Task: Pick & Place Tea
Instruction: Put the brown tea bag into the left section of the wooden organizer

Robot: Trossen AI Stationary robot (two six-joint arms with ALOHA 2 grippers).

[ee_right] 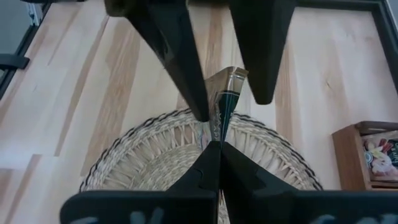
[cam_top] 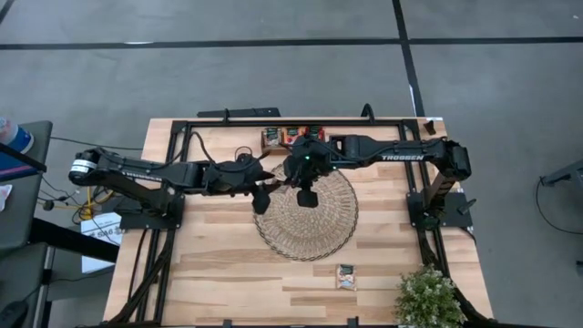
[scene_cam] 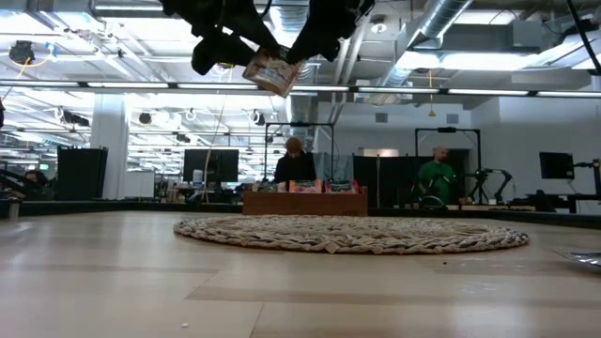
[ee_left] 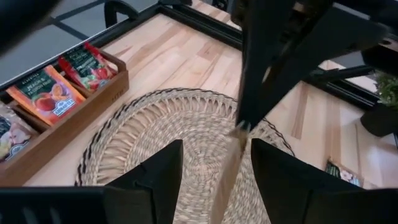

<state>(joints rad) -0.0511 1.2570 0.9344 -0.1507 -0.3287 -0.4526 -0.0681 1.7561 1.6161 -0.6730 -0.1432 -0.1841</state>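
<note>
Woven mat: the large round woven mat lies flat on the wooden table and serves as the landmark here.
Held sachet: one tea sachet hangs in the air above the far part of the mat, tilted, clear of the weave.
Right gripper: the right gripper sits above the mat's far half; its jaws are pressed together on one edge of the sachet, which shows edge-on between them.
Left gripper: the left gripper is also above the mat, just beside the right one, with its fingers spread on either side of the same sachet. Whether those fingers touch the packet is hard to tell; they look apart from it.
Meeting point: both grippers face each other over the mat, well above its surface in the low view.
Tray: a brown wooden compartment tray stands just beyond the mat's far edge, with red and orange sachets standing in its compartments.
Loose sachet: another tea sachet lies flat on the table on the near side of the mat, apart from its rim.
Plant: a small green plant stands at the table's near corner on the right arm's side, well apart from the mat.
Room: two people show far beyond the mat in the low view.
</note>
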